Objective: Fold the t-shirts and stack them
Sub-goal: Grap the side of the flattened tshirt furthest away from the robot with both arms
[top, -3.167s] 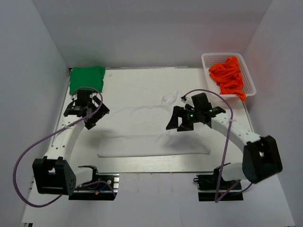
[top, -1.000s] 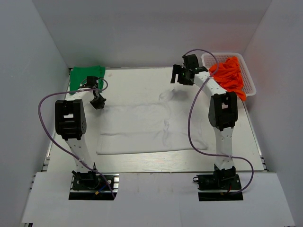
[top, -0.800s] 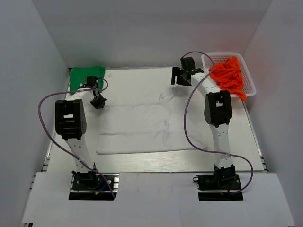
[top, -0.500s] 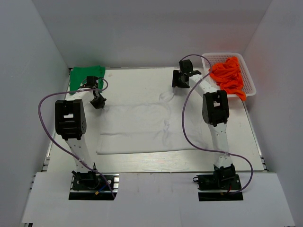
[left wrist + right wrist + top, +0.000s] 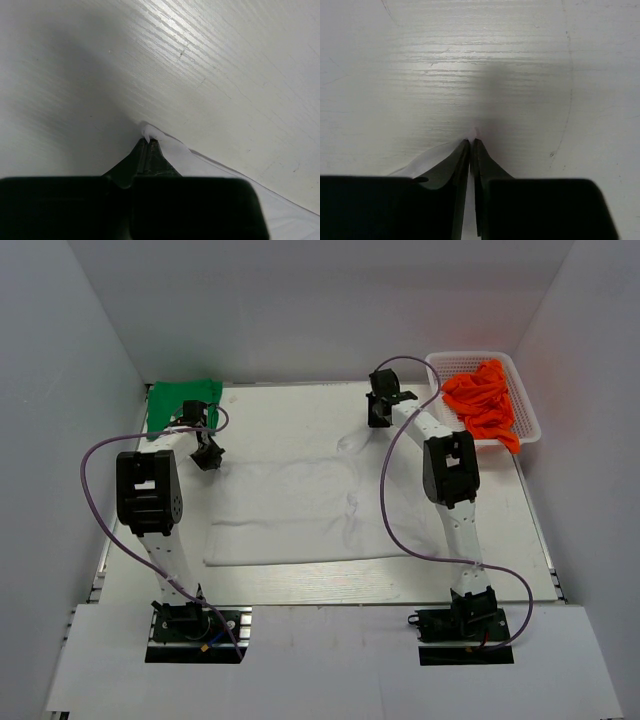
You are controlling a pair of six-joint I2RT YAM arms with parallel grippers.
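Observation:
The white t-shirt lies spread flat across the middle of the table. My left gripper is at its far left corner, shut on a small tip of the white cloth. My right gripper is at the shirt's far right, near a raised fold. In the right wrist view its jaws are pressed together on a thin bit of white cloth. The green t-shirt lies folded at the back left corner, just beyond the left gripper.
A white lattice basket holding orange cloth stands at the back right, close to the right arm. White walls enclose the table on three sides. Purple cables loop out from both arms.
My right gripper has moved from the middle of the table towards the far edge and has shut on the white cloth. The left gripper has come down and shut on the shirt's corner.

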